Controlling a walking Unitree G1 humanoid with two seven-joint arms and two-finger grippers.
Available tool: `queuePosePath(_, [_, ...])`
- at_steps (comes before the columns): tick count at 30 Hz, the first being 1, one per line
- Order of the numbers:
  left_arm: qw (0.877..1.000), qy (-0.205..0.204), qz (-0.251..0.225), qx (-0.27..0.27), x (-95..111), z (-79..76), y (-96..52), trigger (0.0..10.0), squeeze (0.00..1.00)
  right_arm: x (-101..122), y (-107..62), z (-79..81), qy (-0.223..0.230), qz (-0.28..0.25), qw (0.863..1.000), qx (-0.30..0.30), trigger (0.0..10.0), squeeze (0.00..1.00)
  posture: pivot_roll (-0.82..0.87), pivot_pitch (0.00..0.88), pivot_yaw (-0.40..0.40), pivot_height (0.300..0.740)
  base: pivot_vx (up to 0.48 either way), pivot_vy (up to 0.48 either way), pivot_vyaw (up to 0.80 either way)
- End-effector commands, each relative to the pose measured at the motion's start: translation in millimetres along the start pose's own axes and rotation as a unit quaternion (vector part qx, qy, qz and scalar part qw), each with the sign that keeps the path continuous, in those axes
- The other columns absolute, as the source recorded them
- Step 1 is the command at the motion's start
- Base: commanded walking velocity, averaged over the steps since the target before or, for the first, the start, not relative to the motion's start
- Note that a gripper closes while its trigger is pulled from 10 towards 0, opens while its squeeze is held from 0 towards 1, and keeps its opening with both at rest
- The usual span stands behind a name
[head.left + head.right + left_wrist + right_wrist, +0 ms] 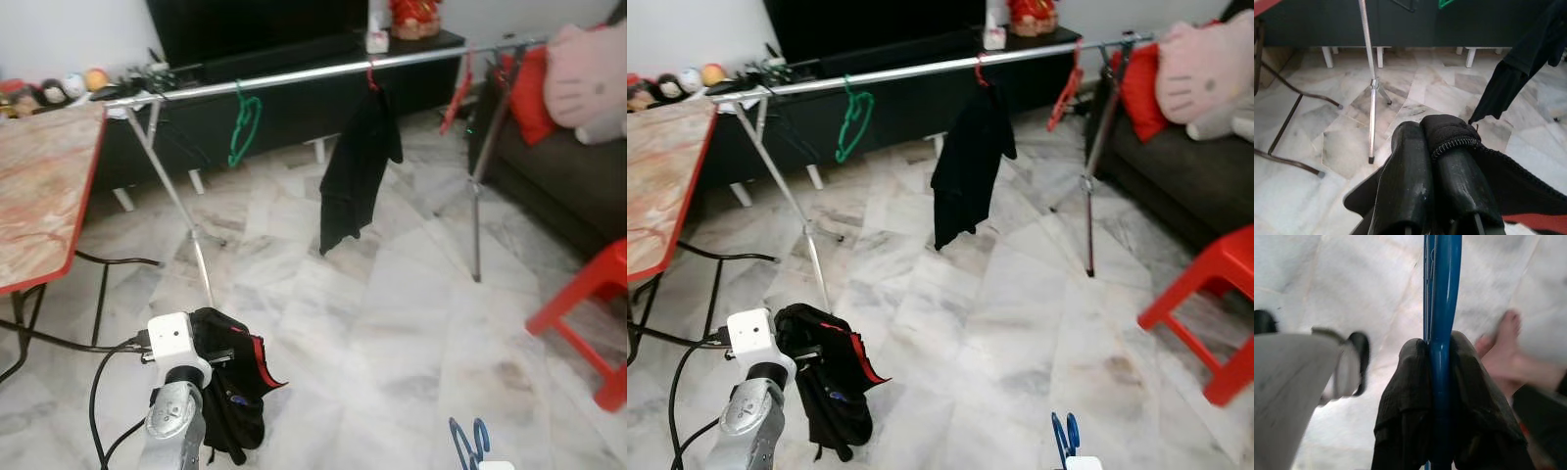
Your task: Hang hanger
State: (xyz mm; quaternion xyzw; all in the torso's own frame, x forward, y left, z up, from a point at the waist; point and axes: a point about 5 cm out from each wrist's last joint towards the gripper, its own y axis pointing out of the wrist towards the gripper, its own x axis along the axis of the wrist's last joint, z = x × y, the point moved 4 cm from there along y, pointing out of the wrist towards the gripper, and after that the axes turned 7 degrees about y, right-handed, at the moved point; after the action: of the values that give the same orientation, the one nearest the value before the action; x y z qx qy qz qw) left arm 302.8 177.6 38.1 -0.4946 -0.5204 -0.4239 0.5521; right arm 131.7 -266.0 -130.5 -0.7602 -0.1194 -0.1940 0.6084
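My left gripper [1423,129] is shut on a black garment with red trim [233,384], which hangs from it low over the floor at the bottom left. My right gripper [1440,346] is shut on a blue hanger [1442,293]; the top of the blue hanger [469,444] pokes up at the bottom right. A silver clothes rail [294,75] runs across the room ahead. On it hang an empty green hanger [242,122], a black shirt [357,168] on a red hanger, and red hangers [455,95] near the right stand.
A red-edged table [39,196] stands at the left with dark metal legs beneath it. A red plastic stool [595,294] and a dark sofa [558,176] with cushions are on the right. A person's bare foot [1504,345] is near my right gripper.
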Motion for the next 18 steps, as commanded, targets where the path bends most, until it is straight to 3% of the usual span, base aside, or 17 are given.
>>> queuePosePath(1, [1.000,0.009,-0.016,0.012,6.2,6.3,0.4,10.0,0.00,6.3,0.9,3.0,-0.007,-0.006,1.000,0.007,10.0,0.00,-0.16,0.000,0.032,0.732,0.000,0.000,0.80])
queuePosePath(14, [1.000,0.006,-0.016,0.010,4.7,2.3,0.7,10.0,0.00,6.1,0.7,-3.5,-0.021,-0.001,1.000,0.003,10.0,0.00,-0.16,0.000,0.017,0.732,0.000,0.000,0.80])
queuePosePath(18, [1.000,0.006,-0.015,0.003,4.0,0.7,0.8,10.0,0.00,3.0,0.3,-4.3,0.005,0.000,1.000,-0.006,10.0,0.00,-0.17,0.000,0.026,0.732,0.000,0.000,0.48])
